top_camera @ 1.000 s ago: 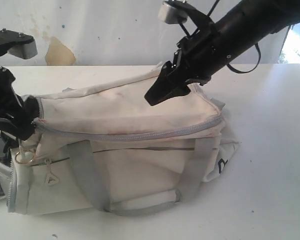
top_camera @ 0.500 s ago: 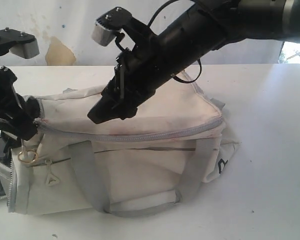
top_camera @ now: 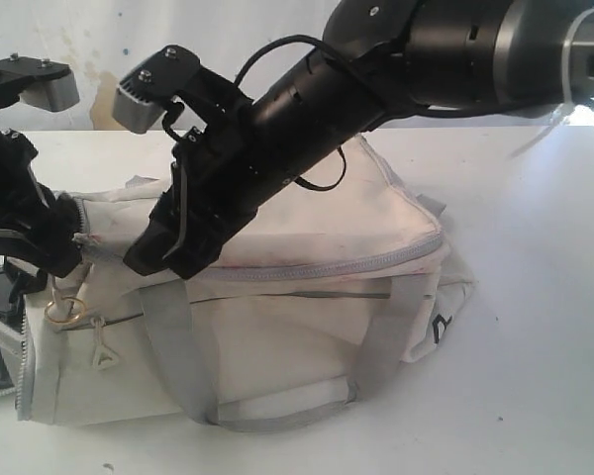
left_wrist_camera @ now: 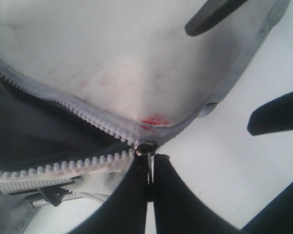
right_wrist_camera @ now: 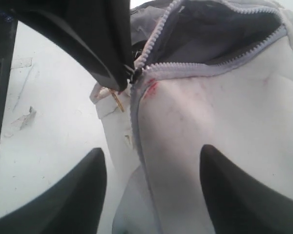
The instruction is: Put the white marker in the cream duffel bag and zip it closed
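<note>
The cream duffel bag (top_camera: pixel 307 327) lies on its side on the white table. My left gripper (top_camera: pixel 74 242) is at the bag's left end, shut on the metal zipper pull (left_wrist_camera: pixel 146 148). Beyond the slider the teeth stand apart over grey lining (left_wrist_camera: pixel 34 131). My right gripper (top_camera: pixel 163 259) reaches across the bag's top towards that same end. It is open, its fingertips hanging just above the cream fabric (right_wrist_camera: pixel 224 107) with nothing between them. The left gripper's fingers (right_wrist_camera: pixel 112 63) show close ahead in the right wrist view. The white marker is out of view.
A gold ring (top_camera: pixel 64 310) and a small pull tab (top_camera: pixel 101 354) hang at the bag's left end. Grey webbing straps (top_camera: pixel 178 346) run down its front. The table (top_camera: pixel 544 327) stretches bare to the right, with a stained wall (top_camera: pixel 109 99) behind.
My right arm has swung left across the bag's top and come down near the left gripper, its jaws a little narrower. The left gripper has kept its hold and place.
</note>
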Action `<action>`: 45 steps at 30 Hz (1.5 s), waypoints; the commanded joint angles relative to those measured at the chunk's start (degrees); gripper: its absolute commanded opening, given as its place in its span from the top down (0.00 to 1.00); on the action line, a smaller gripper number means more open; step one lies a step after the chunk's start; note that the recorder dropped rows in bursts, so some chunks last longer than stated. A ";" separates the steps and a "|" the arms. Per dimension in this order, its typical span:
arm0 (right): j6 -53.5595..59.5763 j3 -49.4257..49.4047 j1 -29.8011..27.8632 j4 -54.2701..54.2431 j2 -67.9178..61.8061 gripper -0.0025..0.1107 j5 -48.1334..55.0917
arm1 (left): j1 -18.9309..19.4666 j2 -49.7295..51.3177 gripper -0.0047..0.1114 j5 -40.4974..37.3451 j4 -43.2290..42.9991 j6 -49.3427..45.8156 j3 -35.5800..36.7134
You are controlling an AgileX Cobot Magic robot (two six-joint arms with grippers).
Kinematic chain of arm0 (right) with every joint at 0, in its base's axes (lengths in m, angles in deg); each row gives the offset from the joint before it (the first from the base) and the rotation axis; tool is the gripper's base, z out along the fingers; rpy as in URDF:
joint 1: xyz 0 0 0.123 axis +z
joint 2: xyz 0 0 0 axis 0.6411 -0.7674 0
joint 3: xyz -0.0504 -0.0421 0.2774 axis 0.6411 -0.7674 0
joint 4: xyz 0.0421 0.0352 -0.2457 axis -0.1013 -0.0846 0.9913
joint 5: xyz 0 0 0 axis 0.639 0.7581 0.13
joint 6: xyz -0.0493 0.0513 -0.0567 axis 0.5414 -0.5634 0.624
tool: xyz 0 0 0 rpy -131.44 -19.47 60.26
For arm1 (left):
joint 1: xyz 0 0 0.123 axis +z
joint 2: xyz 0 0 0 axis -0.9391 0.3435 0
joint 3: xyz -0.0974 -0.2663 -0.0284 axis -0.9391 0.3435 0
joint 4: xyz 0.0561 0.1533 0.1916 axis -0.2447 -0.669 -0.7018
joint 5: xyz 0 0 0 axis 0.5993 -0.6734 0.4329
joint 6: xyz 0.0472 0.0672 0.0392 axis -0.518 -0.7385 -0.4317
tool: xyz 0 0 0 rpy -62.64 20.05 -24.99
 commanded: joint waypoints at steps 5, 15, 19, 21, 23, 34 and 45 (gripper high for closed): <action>0.72 0.21 1.37 -0.50 -1.34 0.51 -2.86 | 0.27 -0.67 0.96 -0.25 1.89 -0.06 0.13; 0.62 0.21 2.24 -0.49 -2.31 0.51 -6.97 | 0.30 -0.67 0.96 -0.25 3.41 -1.01 0.13; 0.61 0.21 2.24 -0.49 -2.99 0.52 -6.10 | 0.73 -0.67 0.96 -0.25 4.79 -1.84 0.13; 0.46 0.21 2.24 -0.49 -3.13 0.53 -6.10 | 1.80 -0.67 0.96 -0.25 6.58 -2.58 0.13; 0.37 0.21 2.24 -0.49 -3.13 0.56 -5.83 | 3.40 -0.67 0.96 -0.25 8.93 -3.26 0.13; 0.37 0.21 2.24 -0.81 -3.13 0.80 -4.18 | 6.73 -0.57 0.96 -0.25 13.88 -4.42 1.33; 0.04 0.21 2.24 -5.85 -2.78 0.55 -6.55 | 6.73 -0.57 0.96 -0.25 16.92 -4.71 2.06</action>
